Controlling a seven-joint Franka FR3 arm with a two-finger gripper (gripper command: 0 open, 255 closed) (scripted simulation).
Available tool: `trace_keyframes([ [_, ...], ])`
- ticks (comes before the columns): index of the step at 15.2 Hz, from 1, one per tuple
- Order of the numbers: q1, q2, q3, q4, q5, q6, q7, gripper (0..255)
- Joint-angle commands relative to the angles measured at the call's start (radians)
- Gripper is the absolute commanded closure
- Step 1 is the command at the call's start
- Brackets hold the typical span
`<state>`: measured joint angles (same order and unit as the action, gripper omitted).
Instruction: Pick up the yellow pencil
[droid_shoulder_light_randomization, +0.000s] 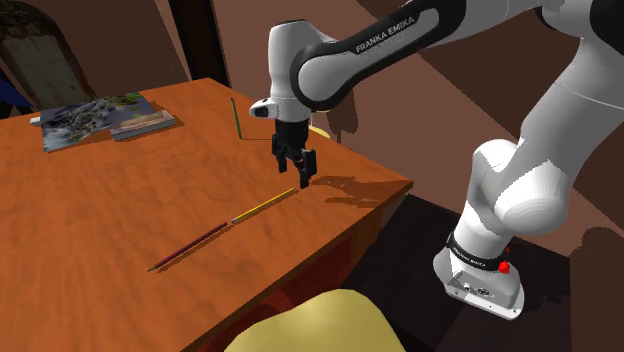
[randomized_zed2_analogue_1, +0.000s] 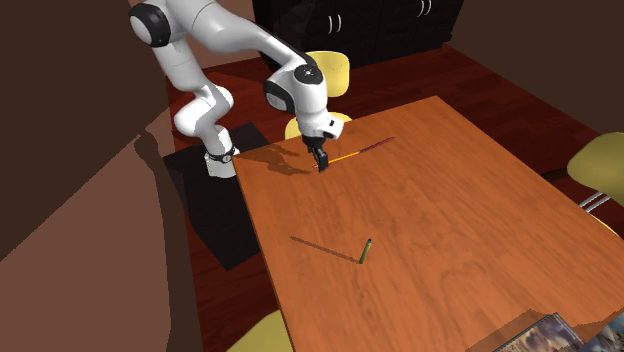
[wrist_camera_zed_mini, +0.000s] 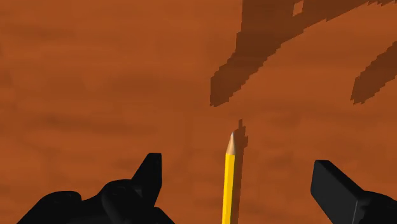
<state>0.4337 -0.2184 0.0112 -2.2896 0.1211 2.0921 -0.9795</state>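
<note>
yellow pencil (droid_shoulder_light_randomization: 266, 205) | flat on wooden table (droid_shoulder_light_randomization: 100, 235) | hand (droid_shoulder_light_randomization: 302, 180) spread wide astride its sharpened end, not touching

Place: I'm reading this as a room in a home, a dining or study corner.
Table: a big wooden table (randomized_zed2_analogue_1: 450, 220) with warm brown grain.
Seating: I see yellow chairs (randomized_zed2_analogue_1: 338, 68) around it.
Floor: dark red floor (randomized_zed2_analogue_1: 500, 75).
Backdrop: a dark cabinet (randomized_zed2_analogue_1: 350, 25) behind.
Clutter: magazines (droid_shoulder_light_randomization: 95, 120) on one corner.
</note>
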Motion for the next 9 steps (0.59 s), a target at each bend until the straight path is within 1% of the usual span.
trace_keyframes([
  [1, 0.002, 0.008, 0.001, -0.020, 0.002, 0.028, -0.005, 0],
  [3, 0.003, 0.019, 0.002, -0.037, 0.005, 0.056, -0.008, 0],
  [5, 0.003, 0.022, 0.002, -0.041, 0.005, 0.064, -0.009, 0],
  [6, 0.002, 0.022, 0.001, -0.044, 0.005, 0.066, -0.010, 255],
  [9, 0.002, 0.022, 0.001, -0.043, 0.005, 0.065, -0.010, 255],
])
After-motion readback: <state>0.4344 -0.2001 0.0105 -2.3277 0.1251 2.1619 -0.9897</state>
